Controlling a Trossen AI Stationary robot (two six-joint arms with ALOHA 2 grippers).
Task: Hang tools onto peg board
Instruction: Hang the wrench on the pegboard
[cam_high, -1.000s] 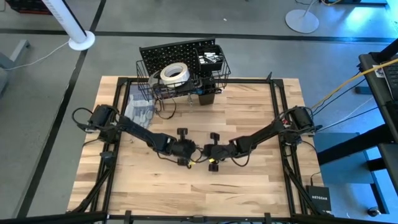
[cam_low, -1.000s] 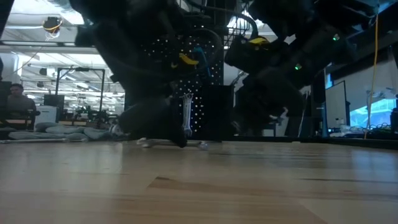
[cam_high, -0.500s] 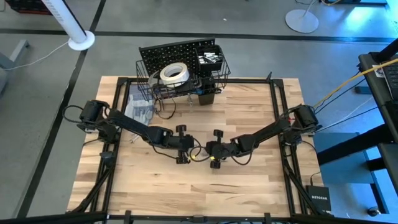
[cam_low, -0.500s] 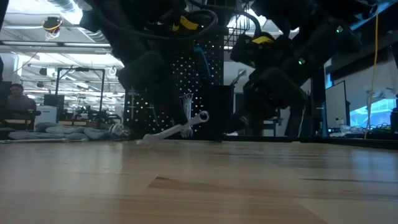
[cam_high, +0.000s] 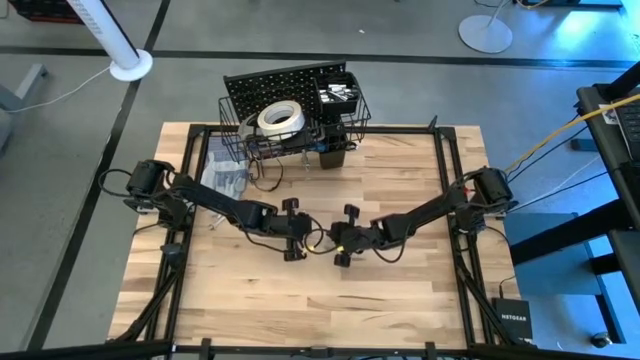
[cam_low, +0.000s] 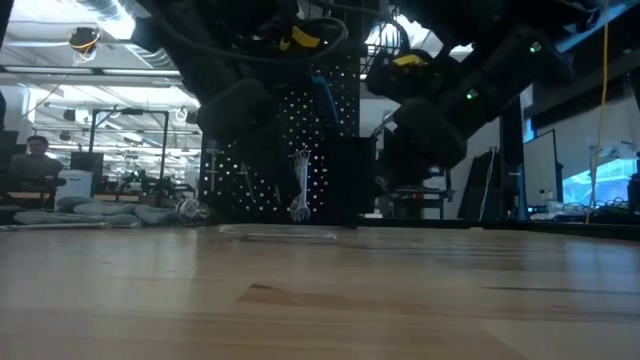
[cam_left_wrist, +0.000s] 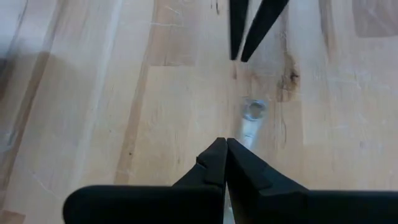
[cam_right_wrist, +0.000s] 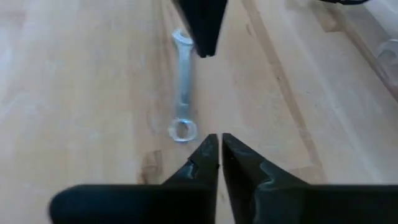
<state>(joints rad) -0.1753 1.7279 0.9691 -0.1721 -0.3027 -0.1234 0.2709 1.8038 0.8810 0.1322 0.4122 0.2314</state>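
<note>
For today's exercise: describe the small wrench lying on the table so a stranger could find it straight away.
Start at the wooden table and go to its middle, where the left claw and the right claw nearly meet, tip to tip. The wrench lies flat on the boards between them. It is the only silver tool there, slim, with a ring at one end and an open jaw at the other.

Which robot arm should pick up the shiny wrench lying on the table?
Probably the left. The left gripper sits right over one end of the wrench, which lies flat on the table. The right gripper points just beside the ring end. Both are shut, so either must open first.
</note>
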